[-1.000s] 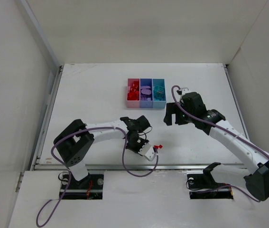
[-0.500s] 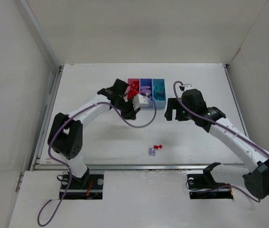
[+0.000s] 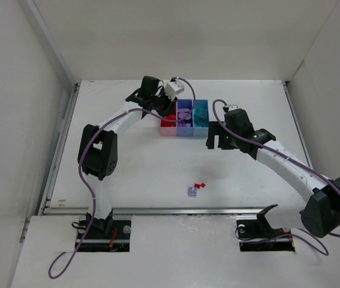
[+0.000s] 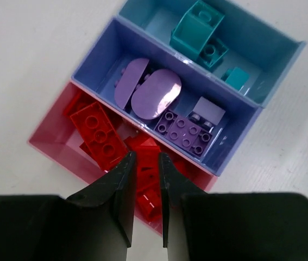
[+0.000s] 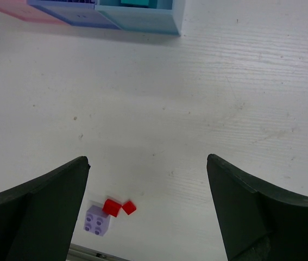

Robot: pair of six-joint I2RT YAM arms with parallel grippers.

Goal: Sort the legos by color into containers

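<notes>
Your left fingers (image 4: 115, 190) sit pinched shut over the glossy pink bin (image 4: 53, 148) of studded red bricks (image 4: 96, 130), your right fingers (image 5: 45, 201) wide and empty above the grainy worktop (image 5: 224, 81).

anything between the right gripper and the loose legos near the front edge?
Nothing, just bare table between right gripper and loose legos; top view shows it.

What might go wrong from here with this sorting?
The left gripper hangs shut over the pink bin, close to the wall shared with the purple bin; if it carries a piece, which I cannot tell, a release could bounce it across. The red pieces and lilac brick on the table lie bunched together, so the open right gripper might grab two colours at once.
</notes>
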